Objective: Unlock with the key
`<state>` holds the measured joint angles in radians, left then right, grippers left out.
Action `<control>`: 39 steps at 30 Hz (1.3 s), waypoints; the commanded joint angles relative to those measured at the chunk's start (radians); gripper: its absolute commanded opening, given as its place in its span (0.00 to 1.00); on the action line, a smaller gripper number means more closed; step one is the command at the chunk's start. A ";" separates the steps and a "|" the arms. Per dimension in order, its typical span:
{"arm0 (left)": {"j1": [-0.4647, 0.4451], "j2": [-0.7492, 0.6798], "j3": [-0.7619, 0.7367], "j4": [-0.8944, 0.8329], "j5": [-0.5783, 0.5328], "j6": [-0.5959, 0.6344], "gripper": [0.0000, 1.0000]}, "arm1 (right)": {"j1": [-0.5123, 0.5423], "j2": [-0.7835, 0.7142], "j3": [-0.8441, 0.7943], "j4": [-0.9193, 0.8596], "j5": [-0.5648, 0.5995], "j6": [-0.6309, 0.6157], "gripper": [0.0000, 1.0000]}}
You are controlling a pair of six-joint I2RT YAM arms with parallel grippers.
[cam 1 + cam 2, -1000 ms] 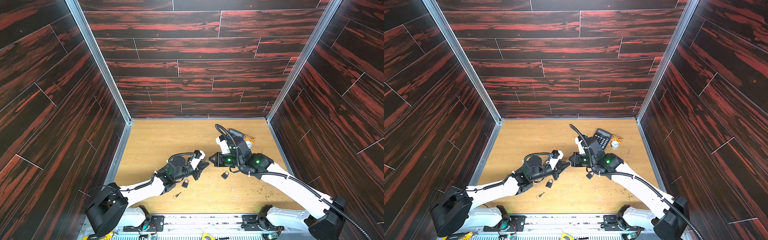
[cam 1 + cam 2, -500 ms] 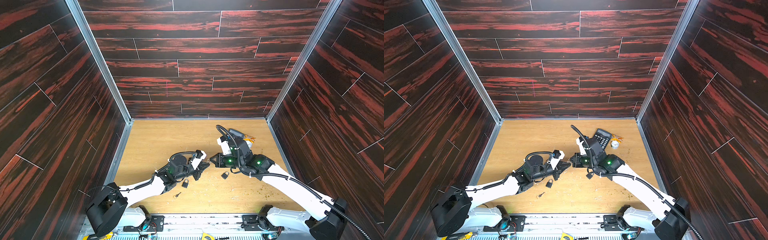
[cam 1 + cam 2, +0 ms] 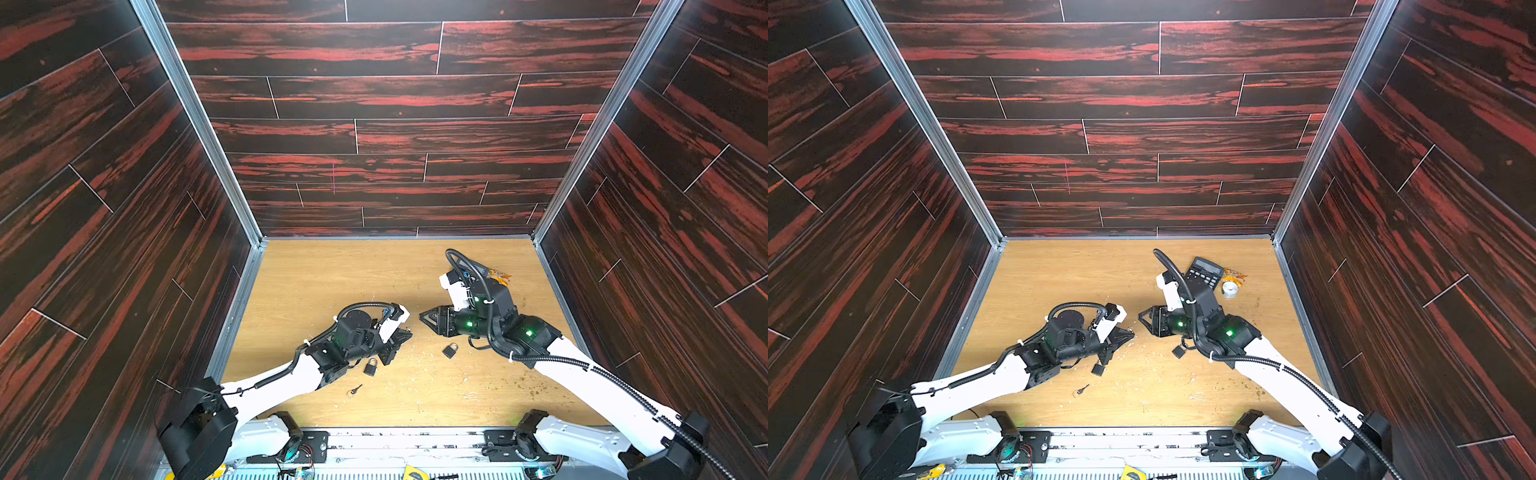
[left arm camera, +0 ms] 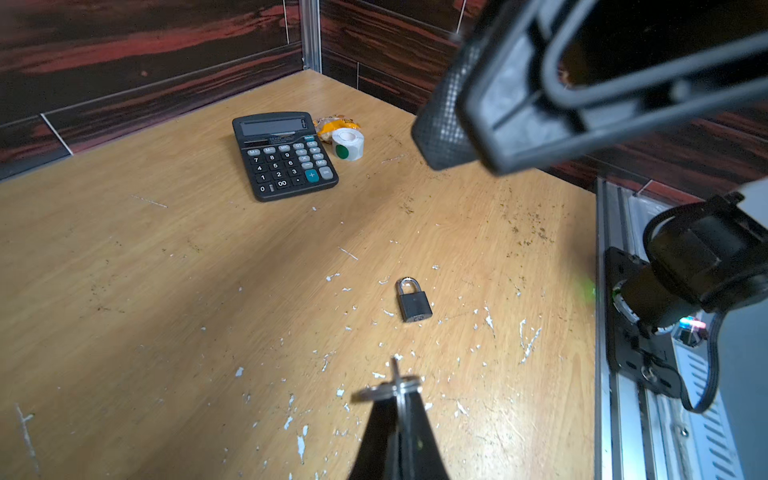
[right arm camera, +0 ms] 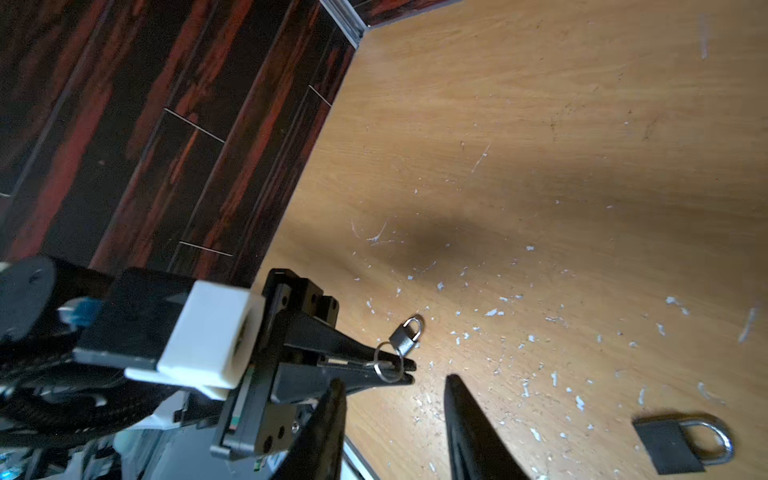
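Dark red walls (image 3: 374, 95) stand round a wooden desk (image 3: 316, 291). Nearest lies a spare key (image 3: 355, 390). Next a padlock (image 3: 371, 367) lies beside the left fingers (image 3: 401, 335), which are pinched shut on the key (image 4: 397, 386). On the right a second padlock (image 3: 450, 350) lies near the right fingers (image 3: 430, 319), which are apart and empty. Far back sits a calculator (image 3: 1203, 272). Both locks look shut, so I think the key must go in one and turn.

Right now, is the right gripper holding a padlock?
No, the right gripper stands open and empty; a padlock lies on the table beside it.
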<state>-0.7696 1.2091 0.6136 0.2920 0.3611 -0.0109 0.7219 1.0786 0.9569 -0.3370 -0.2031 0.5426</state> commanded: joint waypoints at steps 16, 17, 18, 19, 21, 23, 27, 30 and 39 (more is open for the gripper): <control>0.038 -0.009 0.114 -0.108 0.244 0.094 0.00 | -0.017 -0.017 -0.135 0.256 -0.299 -0.207 0.47; 0.038 -0.005 0.118 -0.109 0.254 0.095 0.00 | -0.016 -0.015 -0.137 0.262 -0.305 -0.211 0.46; 0.039 0.001 0.122 -0.110 0.260 0.095 0.00 | -0.019 -0.012 -0.141 0.272 -0.306 -0.212 0.45; 0.039 0.004 0.129 -0.116 0.265 0.096 0.00 | -0.020 -0.011 -0.141 0.275 -0.303 -0.214 0.44; 0.038 0.012 0.140 -0.129 0.275 0.103 0.00 | -0.025 -0.002 -0.141 0.277 -0.299 -0.216 0.42; 0.038 0.016 0.147 -0.137 0.288 0.107 0.00 | -0.029 0.003 -0.144 0.283 -0.300 -0.216 0.40; 0.038 0.017 0.155 -0.142 0.294 0.114 0.00 | -0.032 0.018 -0.144 0.282 -0.308 -0.222 0.34; 0.039 0.014 0.155 -0.140 0.295 0.117 0.00 | -0.037 0.017 -0.154 0.283 -0.304 -0.225 0.31; 0.038 0.004 0.162 -0.139 0.298 0.121 0.00 | -0.053 0.020 -0.174 0.299 -0.335 -0.224 0.24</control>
<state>-0.7349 1.2282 0.7429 0.1551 0.6327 0.0685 0.6792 1.0885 0.8005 -0.0532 -0.5095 0.3378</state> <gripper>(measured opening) 0.052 0.243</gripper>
